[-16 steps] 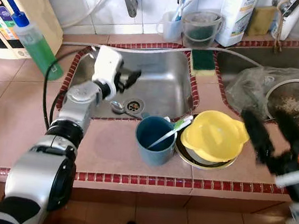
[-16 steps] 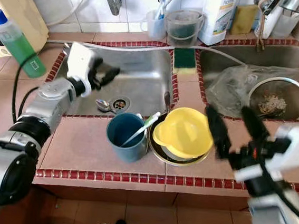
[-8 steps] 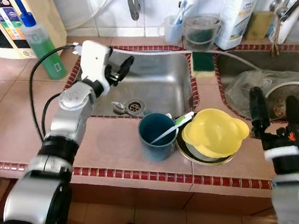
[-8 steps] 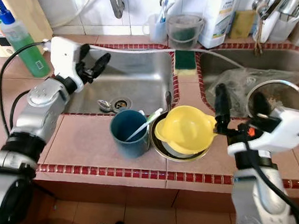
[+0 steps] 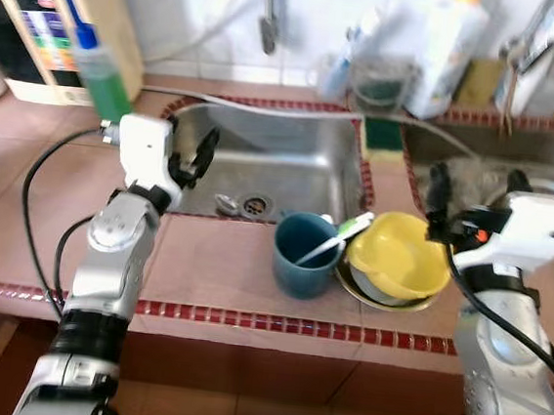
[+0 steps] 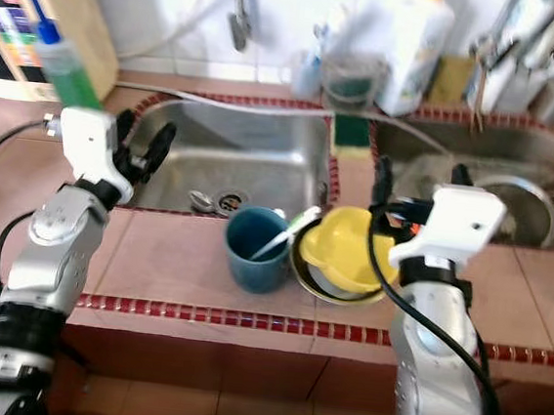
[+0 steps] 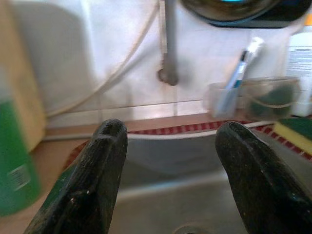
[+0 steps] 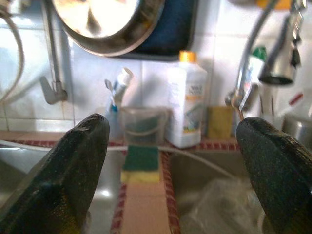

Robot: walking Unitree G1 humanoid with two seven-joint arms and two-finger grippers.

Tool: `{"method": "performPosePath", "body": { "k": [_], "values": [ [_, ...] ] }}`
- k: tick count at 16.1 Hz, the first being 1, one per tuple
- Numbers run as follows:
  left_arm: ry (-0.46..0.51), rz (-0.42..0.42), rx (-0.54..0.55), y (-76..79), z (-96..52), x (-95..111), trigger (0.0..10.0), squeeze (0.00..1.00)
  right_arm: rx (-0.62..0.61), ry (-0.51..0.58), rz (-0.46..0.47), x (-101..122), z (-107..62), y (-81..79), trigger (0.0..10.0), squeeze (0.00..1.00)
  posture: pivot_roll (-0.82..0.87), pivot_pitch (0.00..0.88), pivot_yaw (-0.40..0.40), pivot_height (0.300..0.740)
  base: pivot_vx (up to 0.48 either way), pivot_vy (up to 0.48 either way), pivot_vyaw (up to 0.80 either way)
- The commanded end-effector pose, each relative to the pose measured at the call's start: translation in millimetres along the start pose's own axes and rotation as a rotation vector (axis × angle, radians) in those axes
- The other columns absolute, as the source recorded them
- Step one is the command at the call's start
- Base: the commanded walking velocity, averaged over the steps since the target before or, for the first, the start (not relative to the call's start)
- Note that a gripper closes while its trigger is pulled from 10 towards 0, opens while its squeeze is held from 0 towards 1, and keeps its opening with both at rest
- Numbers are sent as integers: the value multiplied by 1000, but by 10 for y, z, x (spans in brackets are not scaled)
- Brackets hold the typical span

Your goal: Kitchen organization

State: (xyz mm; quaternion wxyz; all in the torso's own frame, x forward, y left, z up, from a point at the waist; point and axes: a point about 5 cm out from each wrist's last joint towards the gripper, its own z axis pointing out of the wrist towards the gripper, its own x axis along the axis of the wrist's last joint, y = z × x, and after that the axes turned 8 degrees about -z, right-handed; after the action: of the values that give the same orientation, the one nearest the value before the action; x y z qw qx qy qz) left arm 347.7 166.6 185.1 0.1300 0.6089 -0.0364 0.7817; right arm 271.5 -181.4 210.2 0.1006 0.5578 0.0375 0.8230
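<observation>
Terracotta tiles with a red mosaic edge cover the desk (image 5: 213, 260), which has a steel sink (image 5: 290, 170) let into it. Near the front edge stands a blue cup (image 5: 300, 256), upright, with a white-and-green utensil (image 5: 338, 238) leaning out of it, its long axis slanting up toward the yellow bowl (image 5: 405, 254). That bowl rests in a metal dish (image 5: 367, 287), touching the cup's side. The left pincer (image 5: 195, 158) hovers at the sink's left rim, fingers (image 7: 92, 185) spread apart, well apart from the cup. The right pincer (image 5: 475, 192) is beside the bowl's right side, fingers (image 8: 63, 170) apart, holding nothing. A green soap bottle (image 5: 99, 73) stands behind the left arm.
</observation>
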Motion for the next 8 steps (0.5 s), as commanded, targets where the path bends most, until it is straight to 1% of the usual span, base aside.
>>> {"method": "performPosePath", "body": {
  "k": [1,2,3,4,6,7,8],
  "values": [
    [22,15,20,-43,-50,29,10000,0,1,-2,-7,-47,21,-17,10000,0,-54,18,45,740,0,0,0],
    [20,5,38,-67,-116,-13,10000,0,0,-7,-25,-124,46,-47,10000,0,-41,13,36,740,0,0,0],
    [19,16,41,-66,-163,-36,10000,0,4,-1,-29,-161,55,-80,10000,0,-30,8,30,740,0,0,0],
    [9,10,49,-77,-196,-73,10000,0,10,3,-43,-196,62,-118,10000,0,-24,2,27,740,0,0,0],
    [0,23,52,-75,-264,-132,10000,0,2,13,-48,-241,63,-172,10000,0,-18,0,19,740,0,0,0],
    [-2,14,49,-65,-275,-140,10000,0,-6,13,-40,-260,62,-179,10000,0,-17,0,17,740,0,0,0],
    [-5,37,25,-35,-290,-157,10000,0,-12,21,-43,-268,57,-179,10000,0,-17,0,15,740,0,0,0]
  ]
}}
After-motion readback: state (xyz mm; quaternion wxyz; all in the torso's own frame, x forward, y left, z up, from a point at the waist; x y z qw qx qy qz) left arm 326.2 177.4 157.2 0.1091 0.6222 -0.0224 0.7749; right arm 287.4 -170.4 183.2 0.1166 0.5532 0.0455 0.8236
